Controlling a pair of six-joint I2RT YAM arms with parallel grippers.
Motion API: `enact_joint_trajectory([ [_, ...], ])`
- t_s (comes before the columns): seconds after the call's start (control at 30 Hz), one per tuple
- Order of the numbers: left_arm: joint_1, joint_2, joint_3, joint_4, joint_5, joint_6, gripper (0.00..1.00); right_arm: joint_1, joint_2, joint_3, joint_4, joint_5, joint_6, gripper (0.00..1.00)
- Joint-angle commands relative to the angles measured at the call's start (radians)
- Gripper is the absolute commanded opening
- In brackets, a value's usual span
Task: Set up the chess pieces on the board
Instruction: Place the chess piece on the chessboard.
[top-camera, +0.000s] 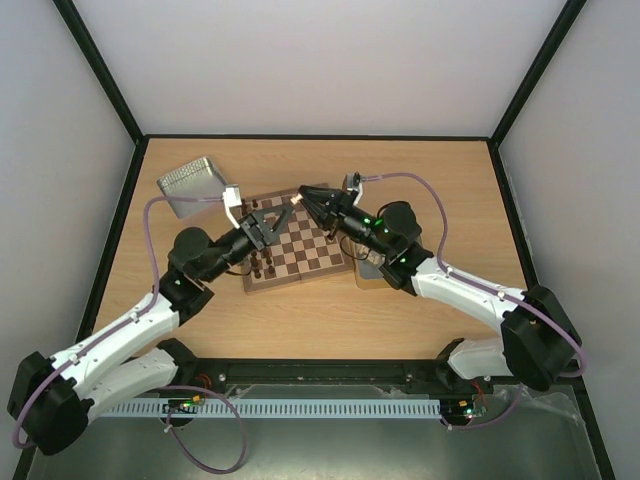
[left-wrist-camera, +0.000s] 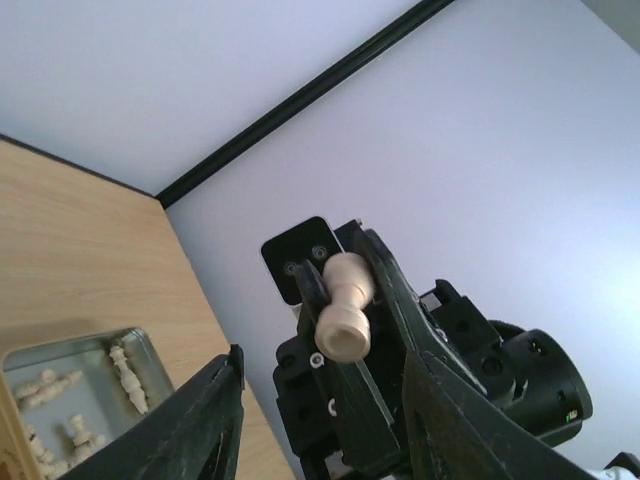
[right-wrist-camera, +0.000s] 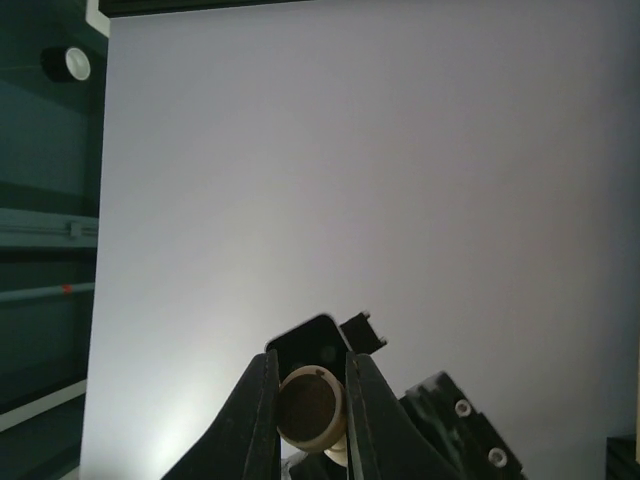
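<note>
My right gripper (right-wrist-camera: 308, 378) is clamped on a cream rook (left-wrist-camera: 345, 308), dead ahead of my left gripper (left-wrist-camera: 322, 385) (jaws apart, holding nothing), its long axis tilted, top end nearer.

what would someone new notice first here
The two arms meet nose to nose over the far edge of the board, where the right end effector pinches a cream chess piece. The left end effector faces it, jaws apart and empty. At the lower left of the left wrist view, a metal tin holds more cream pieces.
</note>
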Motion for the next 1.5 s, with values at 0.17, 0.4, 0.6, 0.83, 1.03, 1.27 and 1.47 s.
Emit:
enact_joint_trajectory([
  [0.17,0.02,0.051,-0.007,0.171,0.044,-0.082,0.34,0.001,0.011,-0.033,0.129,-0.043,0.058,0.02],
  [0.4,0.036,0.083,-0.004,0.206,0.112,-0.096,0.26,0.001,0.02,-0.043,0.127,-0.053,0.061,0.02],
  [0.6,0.036,0.102,-0.007,0.214,0.14,-0.095,0.25,0.001,0.023,-0.046,0.133,-0.045,0.065,0.02],
  [0.83,0.036,0.088,-0.002,0.175,0.125,-0.056,0.06,0.001,0.025,-0.05,0.101,-0.036,0.036,0.03],
  [1.03,0.072,0.073,0.151,-0.307,0.122,0.149,0.03,-0.022,-0.033,0.004,-0.244,0.047,-0.28,0.44],
  [1.27,0.082,0.175,0.358,-0.971,0.013,0.455,0.02,-0.069,-0.124,0.041,-0.744,0.384,-0.618,0.6],
  [1.47,0.012,0.396,0.502,-1.217,-0.074,0.526,0.02,-0.085,-0.238,-0.025,-0.938,0.691,-0.699,0.6],
])
